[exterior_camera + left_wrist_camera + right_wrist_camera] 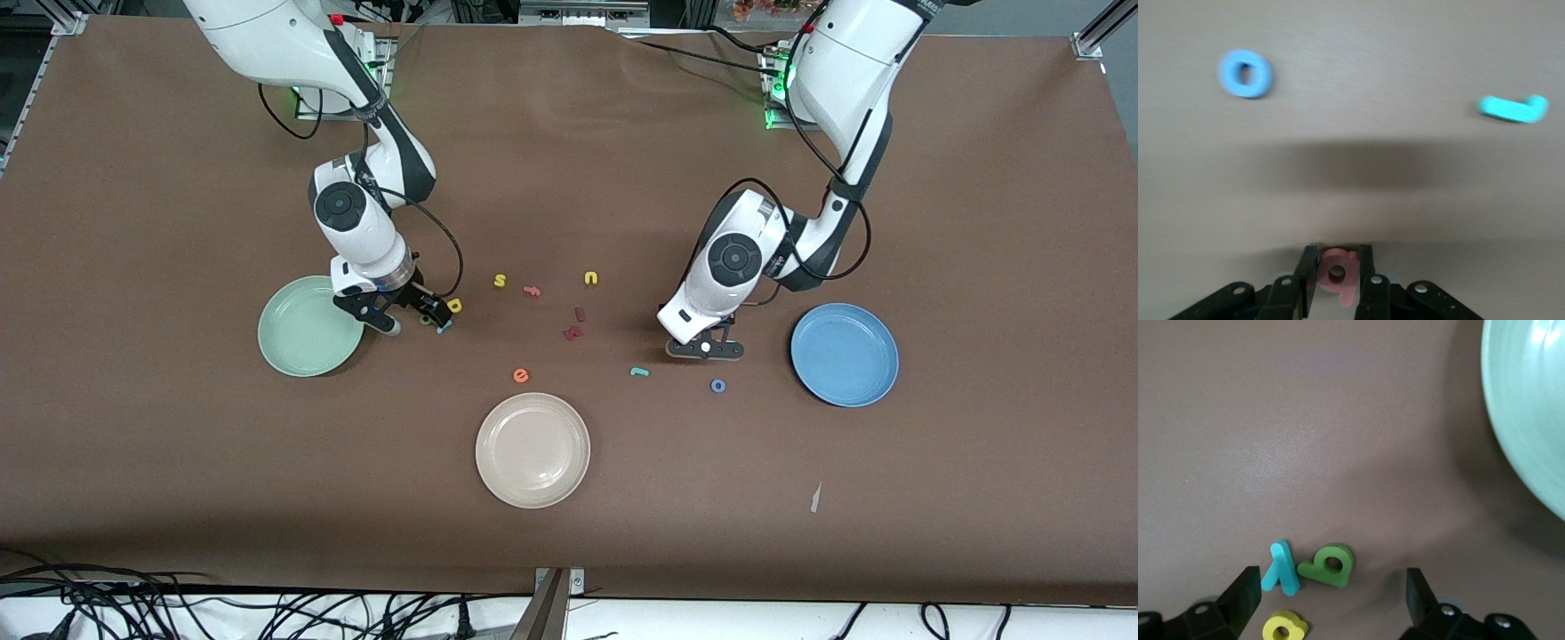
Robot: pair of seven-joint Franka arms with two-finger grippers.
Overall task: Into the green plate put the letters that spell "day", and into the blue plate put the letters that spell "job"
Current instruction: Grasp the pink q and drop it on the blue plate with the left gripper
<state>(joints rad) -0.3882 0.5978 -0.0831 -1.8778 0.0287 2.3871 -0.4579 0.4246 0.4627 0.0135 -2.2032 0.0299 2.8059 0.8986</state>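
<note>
Neither plate is holding a letter yet, so all six are still waiting to go in. The green plate (309, 326) and the blue plate (845, 354) are both sitting bare. The left gripper (1338, 277) is down at the table at about nine o'clock of the blue plate, its jaws closing on the salmon "b" (1338, 272), which is lying flat between them with its stem running down toward the gripper body. The teal "j" (638, 372) is lying flat, long axis roughly three-to-nine o'clock, and the blue "o" (717, 385) is lying just nearer the front camera than the gripper. The right gripper (411, 313) is hanging spread wide and empty at three o'clock of the green plate, over the yellow "d" (1285, 628), green "a" (1327, 566) and teal "y" (1281, 570), the "y" leaning toward eleven o'clock in the right wrist view.
</note>
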